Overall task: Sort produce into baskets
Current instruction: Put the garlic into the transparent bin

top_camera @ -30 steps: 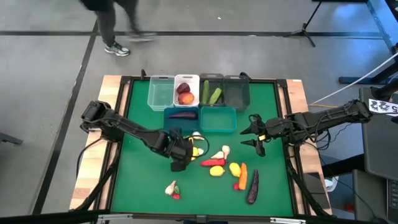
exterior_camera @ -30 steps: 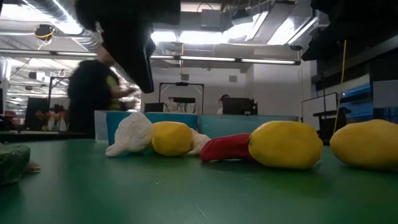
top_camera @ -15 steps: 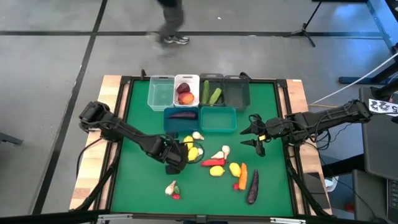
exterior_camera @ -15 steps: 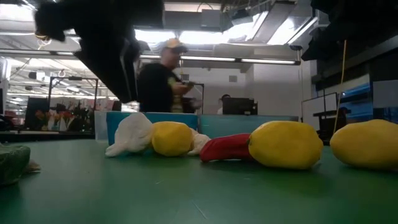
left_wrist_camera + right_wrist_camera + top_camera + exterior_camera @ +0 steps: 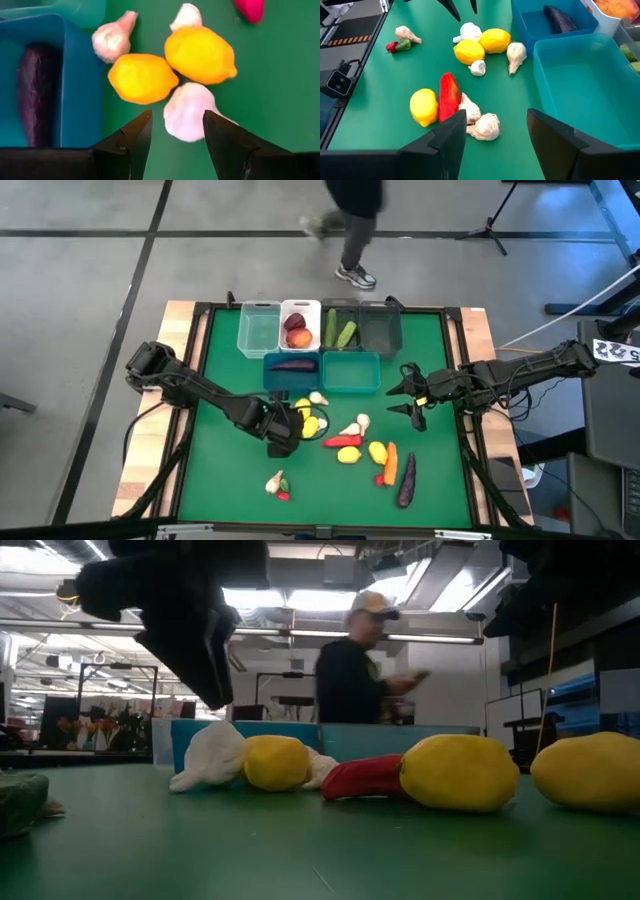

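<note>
Sorting is partway along: the tabletop [image 5: 220,350] carries six bins along its far edge and loose produce mid-surface toward the near edge. Far row: clear bin [image 5: 259,329], seemingly empty, white bin [image 5: 300,313] with red peaches, dark bin [image 5: 340,326] with green cucumbers, second dark bin [image 5: 380,328]. In front of them the blue bin [image 5: 293,364] holds one purple eggplant, beside it the teal bin [image 5: 351,370] with nothing in it.

Left gripper [image 5: 176,125] hovers just above the produce cluster near the blue bin, fingers [image 5: 131,142] apart at a moderate gap, holding nothing. Between them in the wrist view sits a white garlic [image 5: 189,111], touching two lemons [image 5: 142,78] right behind it.

Right gripper [image 5: 405,392] waits near the right edge, fingers about half open, empty.

Handling, as a guess: these are toy pieces, so light, rigid or slightly squishy, smooth skin. Lemons are rounded and could squirt out of a pinch; take them across the short middle. Garlic is lumpy with a thin neck; grip the fat bulb, not the stem. Risk: neighbours touch, so closing on the garlic may shove the lemons.

Smaller stuff nearer the front edge: long eggplant [image 5: 406,481], carrot [image 5: 390,463], red pepper [image 5: 343,441], another garlic with a small red-green piece [image 5: 277,483]. Long ones: pinch across the midsection.
</note>
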### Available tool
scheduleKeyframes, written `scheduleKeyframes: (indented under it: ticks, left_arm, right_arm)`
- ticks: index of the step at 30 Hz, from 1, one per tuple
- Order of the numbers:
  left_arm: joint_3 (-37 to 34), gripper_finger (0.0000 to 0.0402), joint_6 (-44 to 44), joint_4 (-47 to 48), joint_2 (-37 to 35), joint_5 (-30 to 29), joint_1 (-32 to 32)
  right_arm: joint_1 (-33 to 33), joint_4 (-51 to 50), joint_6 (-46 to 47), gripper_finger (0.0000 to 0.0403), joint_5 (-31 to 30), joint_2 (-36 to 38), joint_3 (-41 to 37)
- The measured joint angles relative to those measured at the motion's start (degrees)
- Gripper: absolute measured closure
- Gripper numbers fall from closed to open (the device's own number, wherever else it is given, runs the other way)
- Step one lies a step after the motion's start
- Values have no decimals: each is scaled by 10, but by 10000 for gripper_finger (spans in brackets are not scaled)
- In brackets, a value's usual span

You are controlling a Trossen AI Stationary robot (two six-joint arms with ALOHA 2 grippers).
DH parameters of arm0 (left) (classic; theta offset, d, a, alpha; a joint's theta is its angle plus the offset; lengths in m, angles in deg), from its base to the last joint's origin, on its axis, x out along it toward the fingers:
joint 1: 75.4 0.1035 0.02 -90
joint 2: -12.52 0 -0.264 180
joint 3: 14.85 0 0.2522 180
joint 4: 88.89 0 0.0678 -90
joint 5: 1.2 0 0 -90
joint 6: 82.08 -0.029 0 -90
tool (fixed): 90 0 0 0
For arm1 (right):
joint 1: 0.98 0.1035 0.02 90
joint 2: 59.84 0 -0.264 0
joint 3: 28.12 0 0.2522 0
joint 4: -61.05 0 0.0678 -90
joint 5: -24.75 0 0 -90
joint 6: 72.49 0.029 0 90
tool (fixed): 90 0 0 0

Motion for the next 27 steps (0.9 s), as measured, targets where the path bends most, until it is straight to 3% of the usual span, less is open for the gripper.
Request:
scheduleKeyframes:
  ticks: [6,13,20,27]
  left_arm:
    - [-1,229,-51,-74,-37,-9,1]
    - [-7,229,-90,-96,-164,-13,20]
    - [-121,227,-14,-139,-266,5,20]
    - [-231,183,15,-260,-257,13,2]
  right_arm:
    - [0,6,-69,194,8,14,0]
    - [0,-8,-99,194,51,83,-1]
    - [0,-28,-61,194,44,181,-8]
    - [0,-29,-27,194,15,233,-53]
